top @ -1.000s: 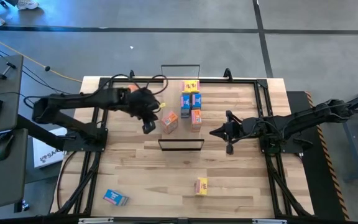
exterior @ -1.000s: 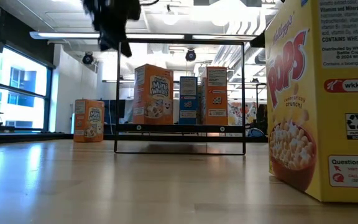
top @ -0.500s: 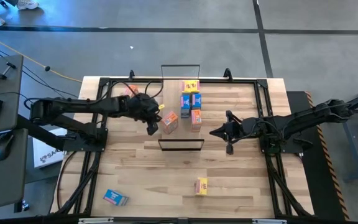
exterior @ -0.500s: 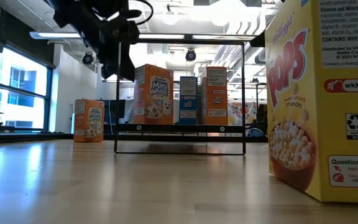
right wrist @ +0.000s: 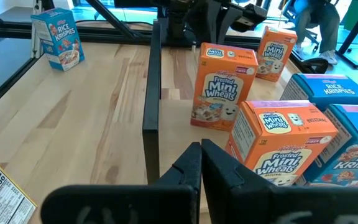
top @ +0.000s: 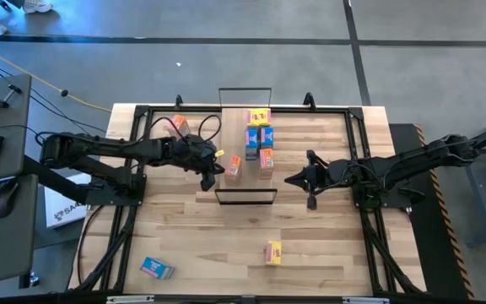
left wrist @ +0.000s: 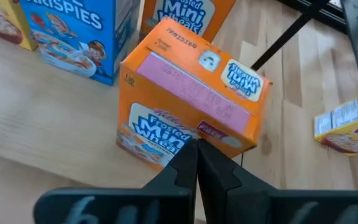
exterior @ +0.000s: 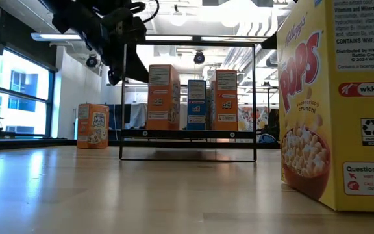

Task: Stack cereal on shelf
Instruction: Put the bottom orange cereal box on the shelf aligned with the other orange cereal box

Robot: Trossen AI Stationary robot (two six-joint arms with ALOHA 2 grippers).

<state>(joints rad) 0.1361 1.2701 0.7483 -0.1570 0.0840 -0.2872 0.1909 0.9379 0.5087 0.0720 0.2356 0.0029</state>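
Left gripper (top: 207, 176), fingers clenched on nothing, is hovering just beside an orange cereal box (top: 234, 166) standing on the shelf (top: 245, 197); right gripper (top: 311, 201), also clenched, is waiting alongside.

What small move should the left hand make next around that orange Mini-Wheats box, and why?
Probably nudge on gently. The left hand is shut and empty, its fingertips against the orange Mini-Wheats box, which sits skewed on the shelf beside the row of cereal. A short push should square it up.
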